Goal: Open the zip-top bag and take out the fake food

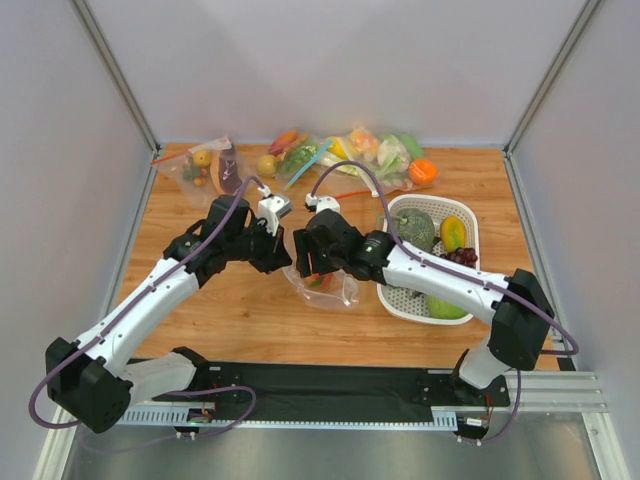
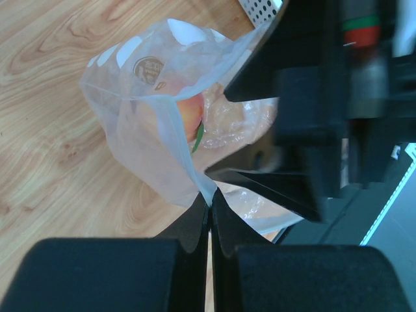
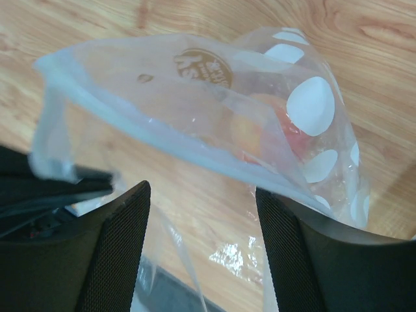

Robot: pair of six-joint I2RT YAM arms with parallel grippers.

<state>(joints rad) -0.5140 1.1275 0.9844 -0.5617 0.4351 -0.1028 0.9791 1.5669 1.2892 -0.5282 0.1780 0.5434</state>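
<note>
Bag lifted off the counter just left of the basket, seen from above and from both wrists. The left fingers are pressed together on a corner of the bag's rim, a thin fold of film pinched between their tips. The right fingers stand well apart at the bag's mouth on the side nearer the basket; the rim crosses in front of them and nothing is clamped. The peach lies inside the bag, showing orange-red through the film, while the ball and yellow fruit rest in the basket. The bag is judged light, limp and slippery: it creases and sags wherever it is unsupported, so a hold on the wall would likely slide or bunch. The stiffer rim strip is the better place to take it, one lip per arm, opposite the corner already pinched. The peach looks rigid and smooth and should roll to the lowest fold. Printing: large white dots and a round brown logo near the rim, whose lettering is too small and blurred to read
</note>
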